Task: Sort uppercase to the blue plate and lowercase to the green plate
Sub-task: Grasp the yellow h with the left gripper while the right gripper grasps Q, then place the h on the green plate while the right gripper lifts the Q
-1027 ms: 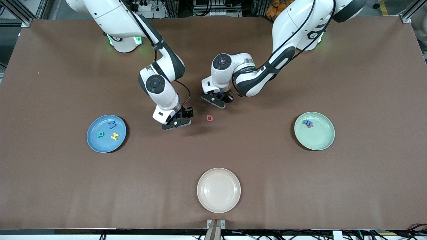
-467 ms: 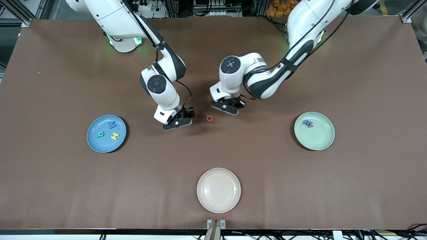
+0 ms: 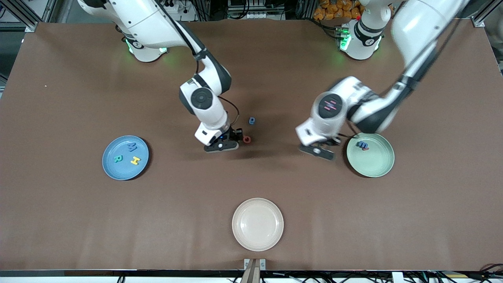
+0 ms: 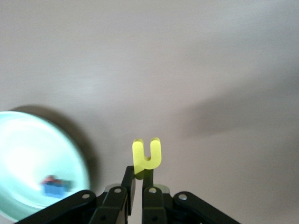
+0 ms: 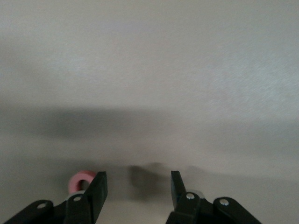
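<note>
The desk [image 3: 78, 220] is showing a plain, flat brown. The blue plate [image 3: 111, 168] is carrying a blue M [image 3: 132, 147], a green R [image 3: 117, 158] and a yellow H [image 3: 135, 160]. The pale mint-green plate [image 3: 375, 163] is holding blue and red letters [image 3: 363, 145] — too small to read. A red Q [image 3: 246, 139], a blue a [image 3: 252, 120] and a plain cream plate [image 3: 257, 224] are lying on the brown. The left end effector [image 4: 139, 185] (black) is gripping a bright yellow y [image 4: 147, 155]; the right end effector [image 5: 136, 186] is also showing black.
</note>
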Motion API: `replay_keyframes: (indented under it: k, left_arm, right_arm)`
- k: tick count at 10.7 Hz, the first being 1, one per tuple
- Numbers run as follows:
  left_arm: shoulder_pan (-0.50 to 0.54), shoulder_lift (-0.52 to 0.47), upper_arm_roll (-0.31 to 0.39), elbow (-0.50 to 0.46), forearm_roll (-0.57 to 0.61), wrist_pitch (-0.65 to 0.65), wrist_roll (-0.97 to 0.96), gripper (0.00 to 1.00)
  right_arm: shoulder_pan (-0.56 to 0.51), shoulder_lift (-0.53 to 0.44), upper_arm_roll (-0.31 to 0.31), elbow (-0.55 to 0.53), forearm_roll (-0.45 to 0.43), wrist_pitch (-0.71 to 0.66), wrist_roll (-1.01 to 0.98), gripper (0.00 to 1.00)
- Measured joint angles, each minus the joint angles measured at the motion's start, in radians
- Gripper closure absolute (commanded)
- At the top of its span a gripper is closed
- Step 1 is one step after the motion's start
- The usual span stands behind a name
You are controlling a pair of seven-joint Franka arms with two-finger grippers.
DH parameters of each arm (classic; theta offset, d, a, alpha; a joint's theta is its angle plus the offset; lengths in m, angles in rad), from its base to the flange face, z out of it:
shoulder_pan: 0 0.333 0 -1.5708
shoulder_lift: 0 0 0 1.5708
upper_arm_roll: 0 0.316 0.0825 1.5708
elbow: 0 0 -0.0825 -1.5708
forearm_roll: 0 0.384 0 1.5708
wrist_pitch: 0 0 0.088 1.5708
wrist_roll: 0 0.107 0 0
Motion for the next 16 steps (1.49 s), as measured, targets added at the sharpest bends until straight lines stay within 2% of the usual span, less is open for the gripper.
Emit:
replay_keyframes:
  k: [2, 5, 6, 7, 8, 12, 14, 16]
  left_arm:
    - [0.048, 0.001, 0.039, -0.011, 0.0, -0.022, 0.083, 1.0]
    - [0.042, 0.001, 0.126, -0.031, 0.0, -0.039, 0.14, 1.0]
    - [0.042, -0.001, 0.149, -0.036, 0.0, -0.043, 0.166, 0.89]
    - [0.041, -0.002, 0.173, -0.038, 0.0, -0.046, 0.195, 0.52]
    - [0.042, -0.002, 0.196, -0.039, 0.0, -0.047, 0.218, 0.01]
    - [0.032, -0.01, 0.206, -0.039, 0.0, -0.047, 0.232, 0.0]
    - [0.014, -0.033, 0.187, -0.035, -0.059, -0.05, 0.232, 0.0]
    - [-0.035, -0.072, 0.153, -0.031, -0.18, -0.066, 0.23, 0.0]
  right_arm:
    - [0.033, 0.043, 0.0, 0.086, -0.131, -0.073, 0.188, 0.36]
    - [0.051, 0.1, 0.001, 0.133, -0.145, -0.075, 0.243, 0.36]
    - [0.054, 0.109, 0.003, 0.137, -0.142, -0.071, 0.245, 0.36]
    - [0.059, 0.11, 0.008, 0.141, -0.133, -0.068, 0.249, 0.36]
    - [0.065, 0.112, 0.014, 0.142, -0.116, -0.063, 0.253, 0.36]
    - [0.071, 0.117, 0.02, 0.143, -0.097, -0.057, 0.264, 0.36]
    - [0.075, 0.121, 0.028, 0.143, -0.097, -0.054, 0.275, 0.4]
    - [0.08, 0.125, 0.03, 0.144, -0.097, -0.053, 0.278, 0.74]
